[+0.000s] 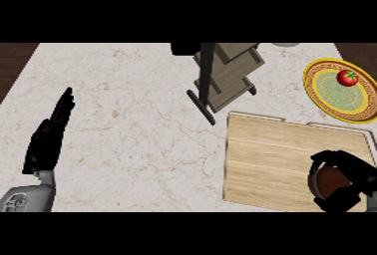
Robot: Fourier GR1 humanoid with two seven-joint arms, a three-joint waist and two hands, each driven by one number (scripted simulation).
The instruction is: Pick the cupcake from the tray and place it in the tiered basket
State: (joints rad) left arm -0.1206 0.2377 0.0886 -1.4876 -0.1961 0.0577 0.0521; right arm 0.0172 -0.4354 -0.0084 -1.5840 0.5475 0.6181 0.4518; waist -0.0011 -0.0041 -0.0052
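Note:
A wooden tray (pixel 280 159) lies on the counter at the right. Near its lower right corner sits the cupcake (pixel 333 180), of which only a brown, rounded part shows. My right hand (pixel 352 169) has its black fingers and thumb curled round it and hides most of it. The tiered basket (pixel 228 69), with wooden shelves on a dark frame, stands at the top centre, just beyond the tray's far left corner. At the left, my left hand (pixel 50 134) rests open on the marble counter with straight fingers pointing away.
A yellow patterned plate (pixel 331 94) with a red tomato (pixel 347 77) on it sits at the top right, beyond the tray. A pale round object (pixel 285 44) is cut off at the top edge. Dark counter edges show at the upper corners.

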